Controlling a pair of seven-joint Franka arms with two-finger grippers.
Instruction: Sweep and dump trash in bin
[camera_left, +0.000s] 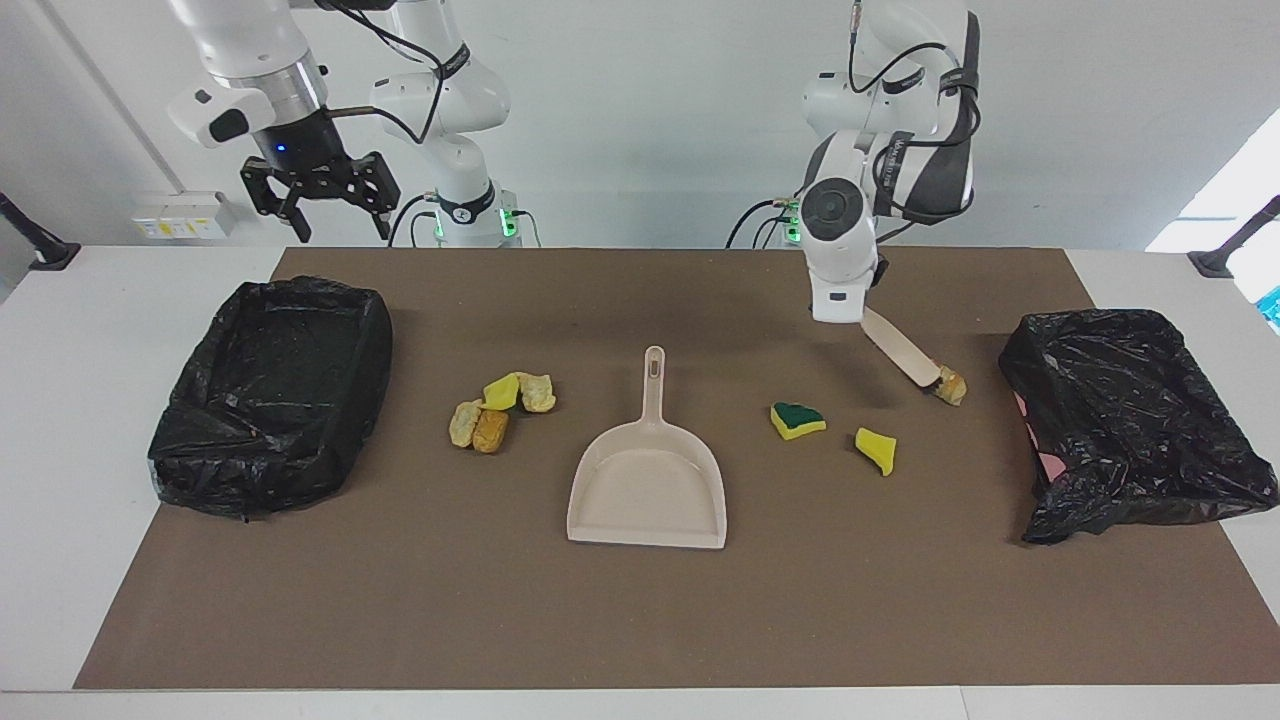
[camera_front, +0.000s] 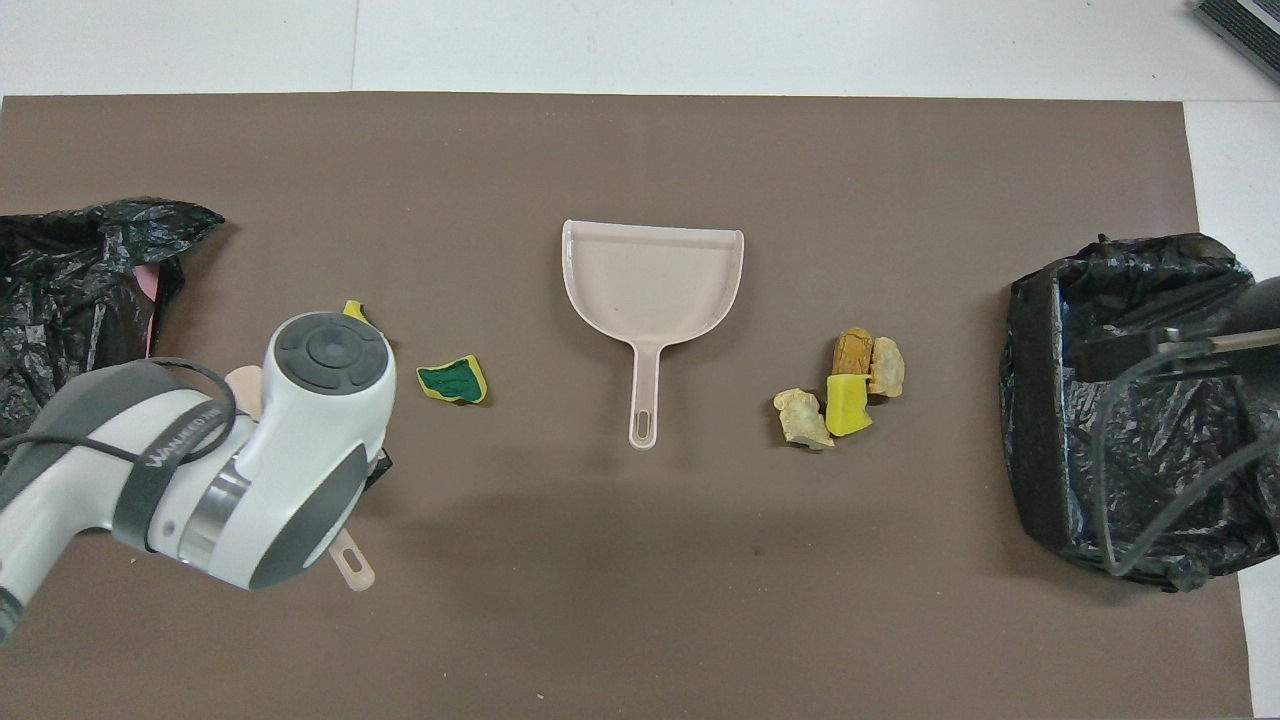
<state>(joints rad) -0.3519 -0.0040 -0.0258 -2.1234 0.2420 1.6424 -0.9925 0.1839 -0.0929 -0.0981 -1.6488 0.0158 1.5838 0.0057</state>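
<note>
- Brown mat (camera_left: 640, 620) on white table, white wall.
- My left gripper (camera_left: 868, 312) clamps hand brush (camera_left: 903, 350); bristles at bread lump (camera_left: 951, 385).
- Right gripper (camera_left: 322, 200) wide, waiting over the table's edge by black-lined bin (camera_left: 270, 390).
- Scraps prob. light, soft: push low, don't pinch.

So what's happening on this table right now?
The left end effector is shut on a beige hand brush, whose bristle end sits at a tan bread-like scrap near the black-bagged bin at the left arm's end. The dustpan lies untouched mid-table, with sponge scraps and a small trash pile on either side. The right end effector waits open, raised above the other bin.
</note>
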